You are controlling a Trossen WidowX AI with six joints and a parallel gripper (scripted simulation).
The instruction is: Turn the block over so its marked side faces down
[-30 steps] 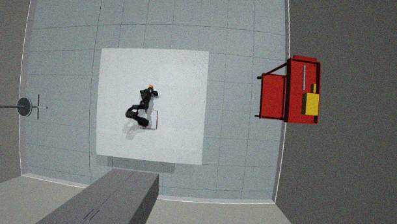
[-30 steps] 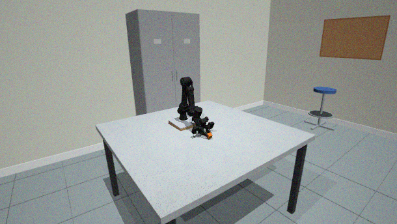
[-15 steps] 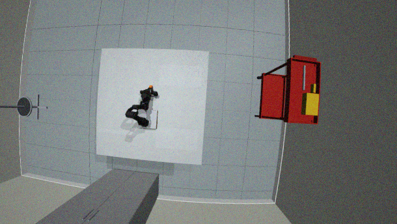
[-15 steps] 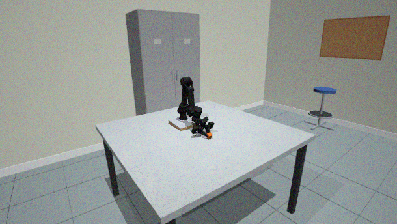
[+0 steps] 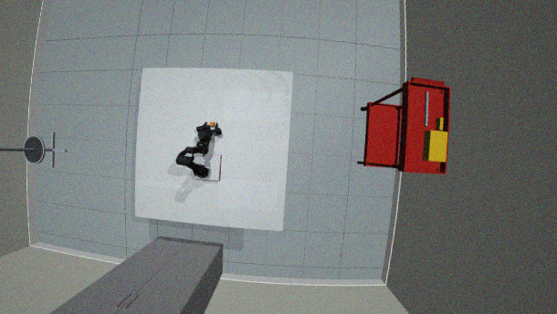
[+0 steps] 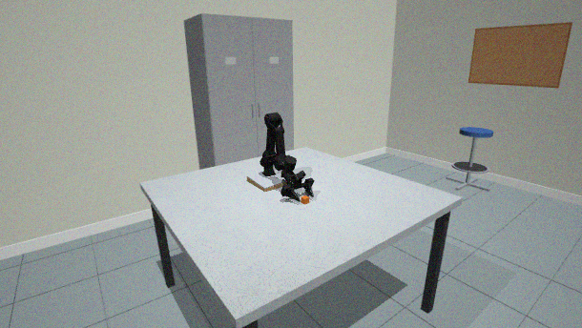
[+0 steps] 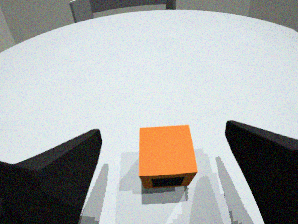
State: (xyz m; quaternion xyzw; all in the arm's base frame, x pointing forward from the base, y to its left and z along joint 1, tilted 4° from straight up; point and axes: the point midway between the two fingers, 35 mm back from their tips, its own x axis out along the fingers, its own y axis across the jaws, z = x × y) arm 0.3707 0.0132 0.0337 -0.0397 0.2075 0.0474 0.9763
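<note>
The gripper point(image 5: 210, 128) point(image 6: 304, 195) point(image 7: 164, 132) stands wide open, low over the white table point(image 5: 256, 183) point(image 6: 286, 248) point(image 7: 150, 65). In the wrist view its 2 dark fingers are spread on either side of the orange block point(image 5: 212, 124) point(image 6: 305, 199) point(image 7: 167, 151), with a gap on each side, so it is holding nothing. The block is between the fingers but touches neither of them.

The block's broad, plain orange face is turned up toward the wrist camera. The dark square mark point(image 7: 168, 181) is on the narrow-looking face along its lower edge in that view, the face turned back toward the gripper's side. The mark can be seen, so that side is not face down. The block seems to be down on the table, though the grainy picture and the shadows under it make it hard to say whether it sits quite flat.

The black arm point(image 5: 184, 157) point(image 6: 274, 138) rises from a pale board point(image 5: 216, 176) point(image 6: 259, 181) on the table, bends at the top, and comes down to the gripper, which is a short way from the board. Around the table are a grey cabinet point(image 5: 183, 265) point(image 6: 239, 95), a stool with a blue seat point(image 6: 476, 133), a brown wall board point(image 6: 520, 55), and a red cart point(image 5: 383, 137) carrying a yellow box point(image 5: 438, 146).
</note>
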